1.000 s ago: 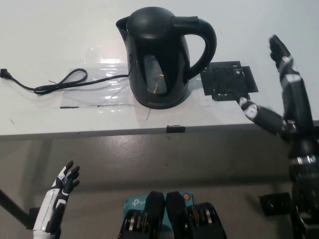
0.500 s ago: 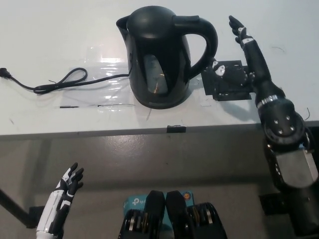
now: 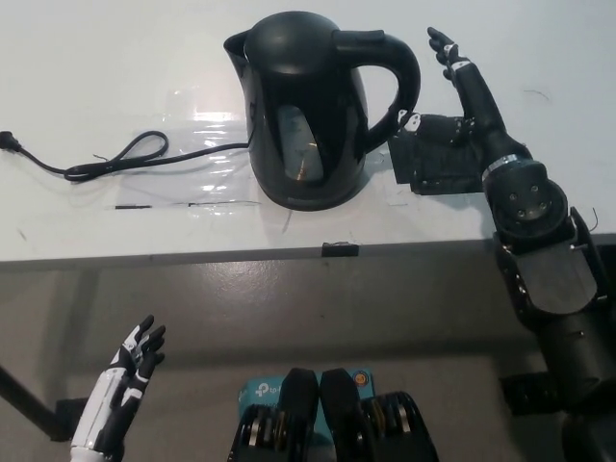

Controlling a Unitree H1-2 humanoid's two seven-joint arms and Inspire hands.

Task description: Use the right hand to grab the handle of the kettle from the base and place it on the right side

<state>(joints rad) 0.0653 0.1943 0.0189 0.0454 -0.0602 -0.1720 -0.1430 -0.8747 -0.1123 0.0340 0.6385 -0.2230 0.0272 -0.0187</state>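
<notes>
A black electric kettle (image 3: 308, 106) stands on its base on the white table (image 3: 96, 77), spout to the left, handle (image 3: 397, 82) looping out to the right. My black right hand (image 3: 460, 106) is open just right of the handle, fingers stretched toward the table's far side and thumb pointing at the handle, touching nothing. It hovers over a black square mat (image 3: 438, 159). My white left hand (image 3: 130, 371) rests open below the table edge at the lower left.
A black power cord (image 3: 106, 164) runs from the kettle base to the left across a clear taped sheet (image 3: 207, 159). The table's front edge (image 3: 241, 255) crosses the picture, with a small black clip (image 3: 339, 249) on it. Grey floor lies below.
My right hand has swung in from the far right to beside the kettle handle, over the black mat. The kettle has not moved. The left hand has sunk slightly.
</notes>
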